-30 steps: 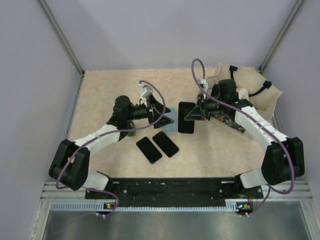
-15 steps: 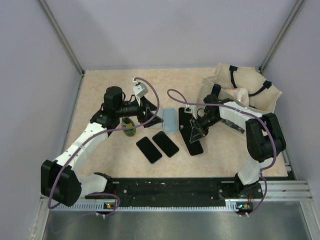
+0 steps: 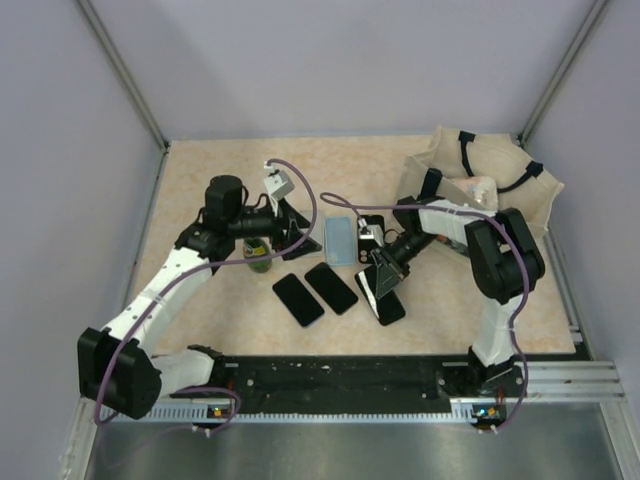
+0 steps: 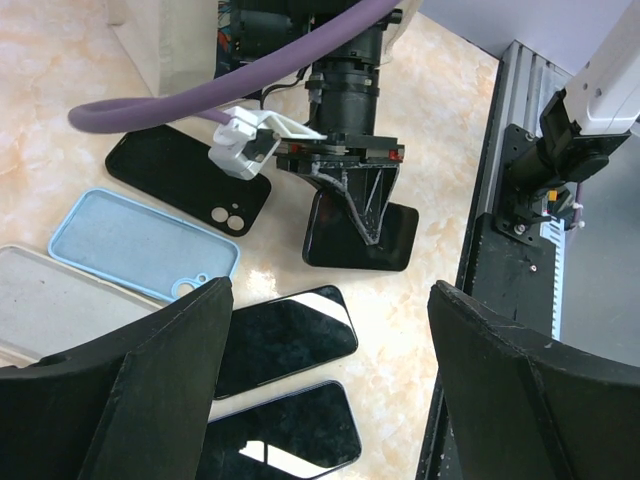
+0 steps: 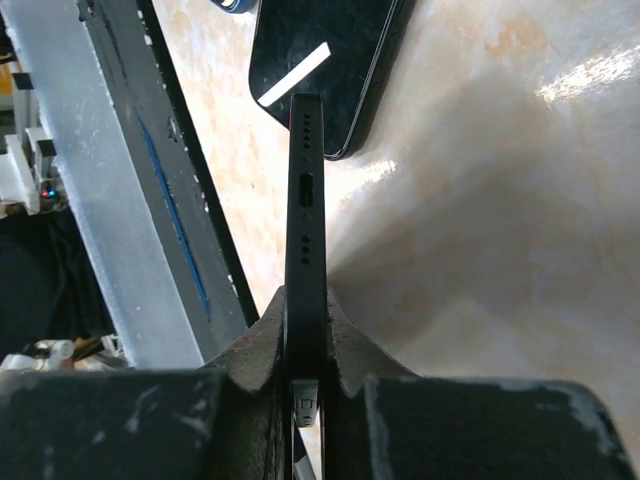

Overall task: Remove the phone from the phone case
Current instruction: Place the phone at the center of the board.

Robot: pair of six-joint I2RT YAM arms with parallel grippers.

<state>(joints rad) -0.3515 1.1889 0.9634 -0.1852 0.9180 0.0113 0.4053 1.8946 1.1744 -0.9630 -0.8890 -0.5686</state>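
Right wrist view: the right claw (image 5: 305,335) clamps the black phone (image 5: 305,180) edge-on, while the left claw (image 4: 328,290) stands wide near the light-blue phone case (image 4: 140,245).

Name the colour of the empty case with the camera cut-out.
The case is light blue; clearest in the left wrist view.
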